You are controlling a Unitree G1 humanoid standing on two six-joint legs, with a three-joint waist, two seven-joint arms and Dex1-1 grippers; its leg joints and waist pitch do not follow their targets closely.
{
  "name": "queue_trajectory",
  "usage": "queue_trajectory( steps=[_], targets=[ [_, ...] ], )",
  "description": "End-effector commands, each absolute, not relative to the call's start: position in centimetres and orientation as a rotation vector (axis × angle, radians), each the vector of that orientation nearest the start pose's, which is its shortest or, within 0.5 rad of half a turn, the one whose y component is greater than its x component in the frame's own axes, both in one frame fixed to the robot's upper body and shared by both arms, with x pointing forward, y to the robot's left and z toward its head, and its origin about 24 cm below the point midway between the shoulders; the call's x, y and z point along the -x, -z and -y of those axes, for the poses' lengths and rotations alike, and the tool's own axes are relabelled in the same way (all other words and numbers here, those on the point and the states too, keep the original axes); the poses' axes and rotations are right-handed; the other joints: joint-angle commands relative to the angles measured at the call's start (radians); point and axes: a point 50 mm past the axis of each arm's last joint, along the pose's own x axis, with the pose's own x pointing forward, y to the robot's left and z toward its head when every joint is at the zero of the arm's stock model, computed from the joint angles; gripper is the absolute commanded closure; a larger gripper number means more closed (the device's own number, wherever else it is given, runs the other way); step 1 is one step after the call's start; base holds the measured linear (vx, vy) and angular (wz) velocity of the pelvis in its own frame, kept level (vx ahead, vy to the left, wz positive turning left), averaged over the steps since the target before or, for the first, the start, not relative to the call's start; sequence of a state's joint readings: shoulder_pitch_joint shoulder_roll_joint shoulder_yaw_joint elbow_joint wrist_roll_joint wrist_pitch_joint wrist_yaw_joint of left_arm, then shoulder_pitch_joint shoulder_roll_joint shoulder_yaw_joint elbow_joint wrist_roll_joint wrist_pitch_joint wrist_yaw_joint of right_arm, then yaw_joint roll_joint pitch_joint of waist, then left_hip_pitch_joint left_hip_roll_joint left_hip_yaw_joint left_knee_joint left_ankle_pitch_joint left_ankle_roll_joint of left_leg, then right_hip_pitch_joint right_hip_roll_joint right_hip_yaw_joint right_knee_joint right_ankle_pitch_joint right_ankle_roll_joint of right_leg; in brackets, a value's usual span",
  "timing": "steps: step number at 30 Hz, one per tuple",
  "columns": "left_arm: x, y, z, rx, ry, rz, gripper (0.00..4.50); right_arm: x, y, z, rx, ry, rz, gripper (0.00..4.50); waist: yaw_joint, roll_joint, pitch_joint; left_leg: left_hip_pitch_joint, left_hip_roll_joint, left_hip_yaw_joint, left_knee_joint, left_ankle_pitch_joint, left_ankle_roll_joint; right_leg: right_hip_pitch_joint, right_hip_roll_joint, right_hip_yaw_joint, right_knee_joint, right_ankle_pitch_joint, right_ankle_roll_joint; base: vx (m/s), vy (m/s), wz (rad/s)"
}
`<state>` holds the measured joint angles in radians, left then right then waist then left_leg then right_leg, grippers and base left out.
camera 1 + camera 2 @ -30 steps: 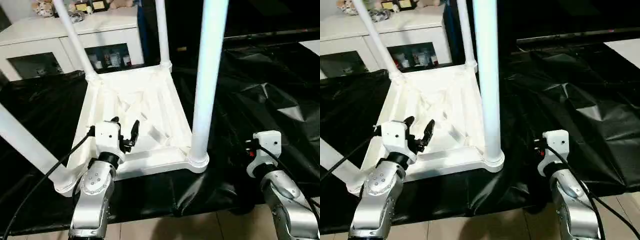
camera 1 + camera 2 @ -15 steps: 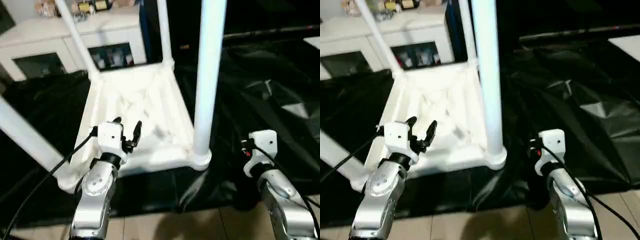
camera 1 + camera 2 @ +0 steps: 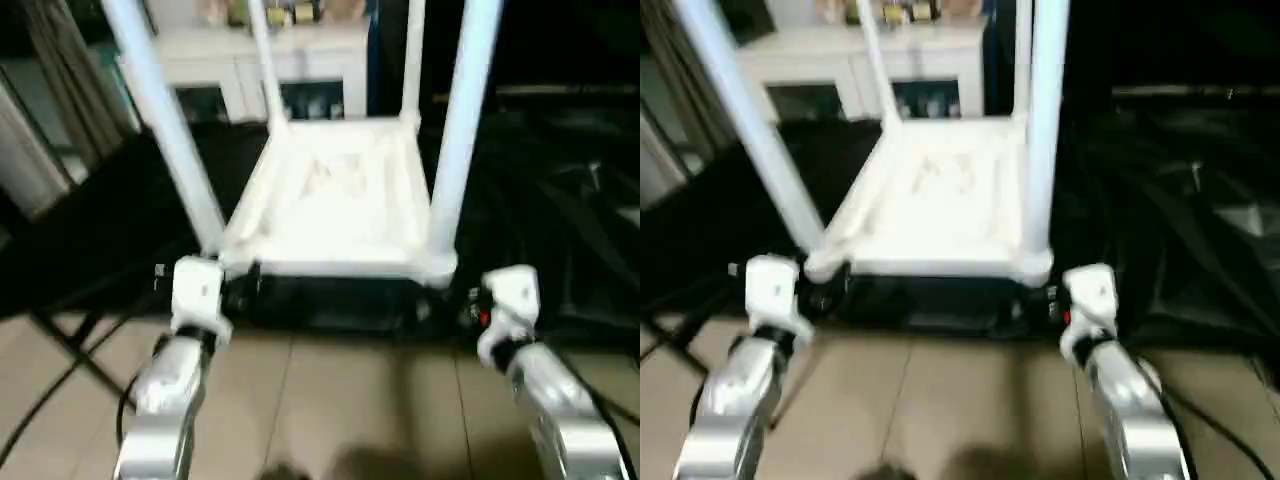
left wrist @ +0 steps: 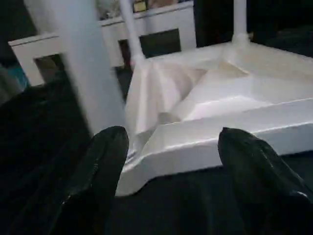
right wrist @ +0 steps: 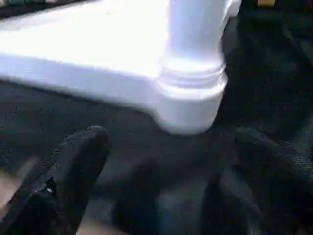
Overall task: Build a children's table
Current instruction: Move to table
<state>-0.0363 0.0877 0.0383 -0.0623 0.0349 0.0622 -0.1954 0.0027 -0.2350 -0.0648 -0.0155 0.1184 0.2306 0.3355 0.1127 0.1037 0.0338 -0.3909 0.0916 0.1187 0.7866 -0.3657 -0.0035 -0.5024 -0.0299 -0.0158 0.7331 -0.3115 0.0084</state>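
Observation:
The children's table lies upside down on the black-draped work table, its white ribbed tabletop [image 3: 340, 200] facing up. Four white legs stand up from its corners: near left leg [image 3: 165, 120], near right leg [image 3: 460, 130] and two far legs [image 3: 262, 60]. My left gripper [image 4: 173, 137] is open just in front of the near left corner, with nothing between its black fingers [image 4: 105, 161]. My right gripper [image 5: 171, 134] is open in front of the near right corner [image 5: 190, 105], also holding nothing. Both wrists [image 3: 197, 290] hang at the work table's front edge.
Black cloth [image 3: 560, 200] covers the work table around and to the right of the tabletop. A white glass-door cabinet [image 3: 300, 50] stands behind. Tan floor [image 3: 330, 400] lies below my arms, and a curtain [image 3: 40, 130] hangs at the far left. Cables trail from both forearms.
The whole view has swung and pulled back. My left gripper, earlier over the tabletop's underside, now sits in front of its near edge. Both grippers stay open.

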Motion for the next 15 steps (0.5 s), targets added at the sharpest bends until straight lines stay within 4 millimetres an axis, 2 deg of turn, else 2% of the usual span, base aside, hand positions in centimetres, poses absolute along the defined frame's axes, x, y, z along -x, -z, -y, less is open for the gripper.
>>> queue_trajectory(
  steps=[1,2,3,4,5,6,7,8,9,10,11,12,13,14,15],
  targets=[
    [-25.8,-6.3,-17.1,-0.172,0.155,0.039,1.08,-25.0,-4.0,19.3,0.067,-0.302,-0.181,0.00,-0.016,0.018,-0.040,0.068,0.184,-0.099,-0.206,-0.395,0.086,0.028,-0.019,-0.014,-0.091,-0.285,-0.045,-0.301,0.047,0.30],
    [-25.7,-6.5,-17.5,-0.191,0.142,0.037,1.08,-24.8,-4.0,19.2,0.048,-0.340,-0.189,0.00,-0.010,0.021,-0.024,0.029,0.217,-0.071,-0.299,-0.575,0.085,0.079,-0.029,-0.078,0.018,-0.027,-0.055,-0.304,0.073,0.23],
    [-25.7,-6.5,-17.5,-0.191,0.142,0.037,1.08,-24.8,-4.0,19.2,0.048,-0.340,-0.189,0.00,-0.003,0.038,-0.001,-0.003,0.179,-0.020,-0.356,-0.798,0.008,0.116,-0.026,-0.115,0.044,0.052,-0.064,-0.304,0.073,0.23],
    [-25.6,-6.6,-17.9,-0.199,0.131,0.033,1.08,-24.7,-4.2,18.8,0.062,-0.392,-0.171,0.00,0.000,0.003,0.000,-0.015,0.189,-0.018,-0.366,-0.844,0.005,0.156,-0.041,-0.098,0.056,0.037,-0.043,-0.251,0.048,0.07],
    [-25.6,-6.6,-18.0,-0.192,0.128,0.027,1.08,-24.7,-4.1,18.7,0.052,-0.404,-0.174,0.00,0.059,0.013,-0.016,-0.044,0.152,0.036,-0.355,-0.793,-0.052,0.212,-0.048,-0.065,0.058,-0.121,-0.014,-0.179,-0.018,-0.02],
    [-25.6,-6.5,-18.2,-0.180,0.115,0.013,1.08,-24.8,-3.9,18.3,0.035,-0.428,-0.183,0.00,0.017,-0.086,-0.045,0.036,0.124,0.038,-0.260,-0.458,-0.109,0.198,-0.127,0.024,-0.024,-0.570,0.030,-0.179,-0.018,-0.02],
    [-25.6,-6.5,-18.3,-0.178,0.097,0.011,1.08,-24.9,-3.7,18.1,0.031,-0.424,-0.192,0.00,0.009,-0.103,-0.035,0.105,0.091,0.006,-0.090,-0.209,-0.124,0.106,-0.218,0.055,-0.175,-0.809,0.023,-0.074,-0.070,-0.05],
    [-25.7,-6.6,-18.4,-0.178,0.083,0.010,1.08,-24.9,-3.6,18.0,0.030,-0.421,-0.197,0.00,0.028,-0.069,-0.016,0.015,0.047,-0.058,-0.041,0.170,-0.018,0.157,-0.250,0.112,-0.248,-0.843,-0.033,-0.065,-0.032,-0.15],
    [-25.8,-6.6,-18.5,-0.175,0.076,0.013,1.08,-25.1,-3.5,17.9,0.027,-0.409,-0.203,0.00,0.030,-0.089,-0.001,-0.002,0.051,-0.061,-0.075,0.213,-0.037,0.177,-0.205,0.063,-0.239,-0.752,-0.071,-0.065,-0.032,-0.15],
    [-26.0,-6.6,-18.7,-0.168,0.072,0.011,1.08,-25.3,-3.4,17.6,0.024,-0.397,-0.198,0.00,0.039,-0.070,-0.004,0.027,0.073,-0.064,-0.117,0.151,-0.056,0.163,-0.187,0.041,-0.221,-0.696,-0.097,-0.131,0.053,-0.05],
    [-26.2,-6.6,-18.8,-0.163,0.070,0.010,1.08,-25.5,-3.3,17.4,0.023,-0.389,-0.194,0.00,0.026,-0.046,-0.011,0.057,0.110,-0.069,-0.195,-0.135,-0.094,0.128,-0.117,0.016,-0.169,-0.515,-0.137,-0.136,0.047,0.19],
    [-26.4,-6.6,-19.1,-0.147,0.057,0.017,1.08,-25.9,-3.3,16.7,0.009,-0.380,-0.185,0.00,-0.003,-0.052,-0.012,0.052,0.135,-0.082,-0.243,-0.356,-0.108,0.144,-0.106,0.020,-0.145,-0.339,-0.152,-0.136,0.047,0.19],
    [-26.5,-6.6,-19.3,-0.142,0.047,0.026,1.08,-26.1,-3.4,16.3,0.000,-0.379,-0.176,0.00,-0.008,-0.039,-0.021,0.048,0.131,-0.084,-0.253,-0.379,-0.108,0.159,-0.113,0.019,-0.142,-0.261,-0.163,-0.113,0.040,0.08],
    [-26.7,-6.7,-19.5,-0.137,0.035,0.038,1.08,-26.3,-3.5,15.9,-0.012,-0.381,-0.165,0.00,-0.026,-0.043,-0.033,0.034,0.128,-0.084,-0.266,-0.300,-0.082,0.188,-0.122,0.009,-0.148,-0.113,-0.171,-0.064,0.064,-0.15],
    [-26.7,-6.7,-19.5,-0.120,0.033,0.041,1.08,-26.5,-3.7,15.4,-0.023,-0.386,-0.147,0.00,-0.038,-0.047,-0.038,0.017,0.128,-0.083,-0.274,-0.167,-0.052,0.208,-0.125,-0.008,-0.155,0.009,-0.163,-0.064,0.064,-0.15]
  ],
)
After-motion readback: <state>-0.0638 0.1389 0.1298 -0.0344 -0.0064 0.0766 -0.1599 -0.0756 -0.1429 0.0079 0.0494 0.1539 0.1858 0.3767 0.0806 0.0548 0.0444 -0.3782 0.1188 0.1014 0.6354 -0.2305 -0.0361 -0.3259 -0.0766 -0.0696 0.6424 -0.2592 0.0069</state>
